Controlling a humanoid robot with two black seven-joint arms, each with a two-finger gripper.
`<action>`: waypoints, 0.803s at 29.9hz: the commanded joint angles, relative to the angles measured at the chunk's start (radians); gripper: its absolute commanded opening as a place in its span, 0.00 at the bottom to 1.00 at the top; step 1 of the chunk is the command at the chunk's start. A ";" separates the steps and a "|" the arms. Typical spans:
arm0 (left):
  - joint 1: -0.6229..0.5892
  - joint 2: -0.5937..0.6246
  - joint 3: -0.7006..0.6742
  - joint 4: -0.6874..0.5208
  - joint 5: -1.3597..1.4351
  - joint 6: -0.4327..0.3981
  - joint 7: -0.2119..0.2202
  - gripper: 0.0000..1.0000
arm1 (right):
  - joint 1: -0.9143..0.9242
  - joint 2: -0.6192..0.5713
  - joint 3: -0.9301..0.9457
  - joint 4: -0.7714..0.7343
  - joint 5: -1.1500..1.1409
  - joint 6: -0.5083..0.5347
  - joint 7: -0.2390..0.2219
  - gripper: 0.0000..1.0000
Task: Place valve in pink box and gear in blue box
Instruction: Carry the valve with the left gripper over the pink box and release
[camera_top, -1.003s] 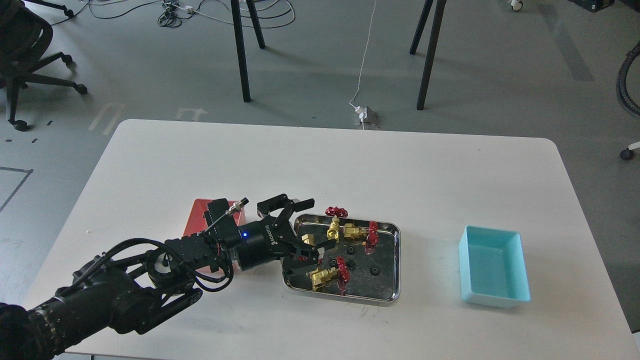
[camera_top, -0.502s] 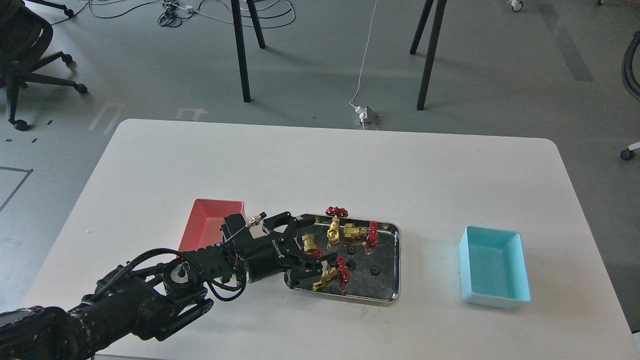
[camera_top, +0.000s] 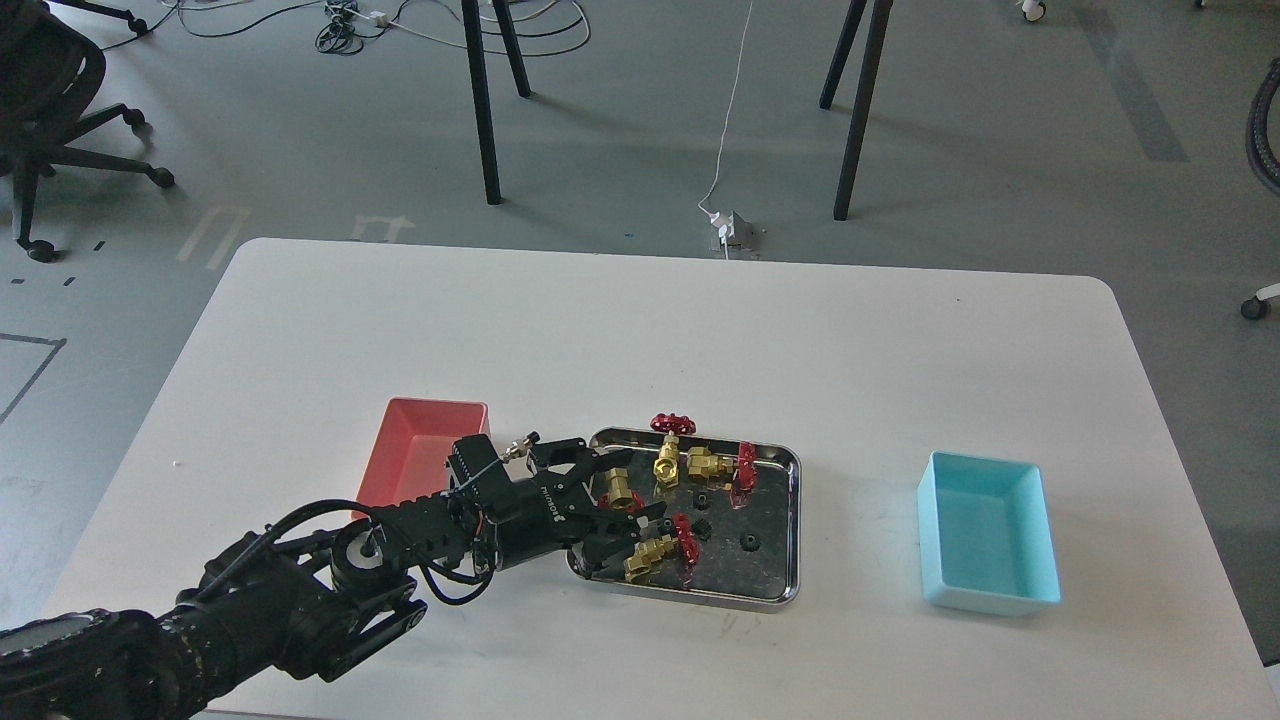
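Note:
Several brass valves with red handwheels lie in a shiny steel tray (camera_top: 792, 520): one at the left (camera_top: 621, 485), one at the front (camera_top: 652, 553), one upright at the back (camera_top: 668, 455) and one beside it (camera_top: 710, 463). Small black gears (camera_top: 747, 541) lie among them. My left gripper (camera_top: 638, 492) is open and low over the tray's left end, its fingers on either side of the left valve. The pink box (camera_top: 420, 450) stands left of the tray, partly behind my arm. The blue box (camera_top: 990, 530) stands at the right and looks empty. The right gripper is out of view.
My left arm (camera_top: 300, 590) lies across the table's front left. Chair and stand legs are on the floor beyond the table's far edge. The white table (camera_top: 640, 340) shows bare surface behind the tray.
My left gripper has dropped lower over the tray's left end, closing in around the left valve. The pink box shows more now. The valves have not moved.

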 joint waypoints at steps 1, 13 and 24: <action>0.000 0.008 0.000 0.002 0.000 0.000 0.000 0.61 | -0.003 0.000 -0.002 0.000 -0.002 0.000 0.000 0.99; 0.000 0.055 -0.011 -0.019 0.000 0.000 0.000 0.16 | -0.007 0.018 -0.002 -0.031 -0.023 -0.009 0.002 0.99; -0.050 0.308 -0.018 -0.289 -0.393 0.000 0.000 0.17 | -0.003 0.027 -0.002 -0.045 -0.023 -0.014 -0.001 0.99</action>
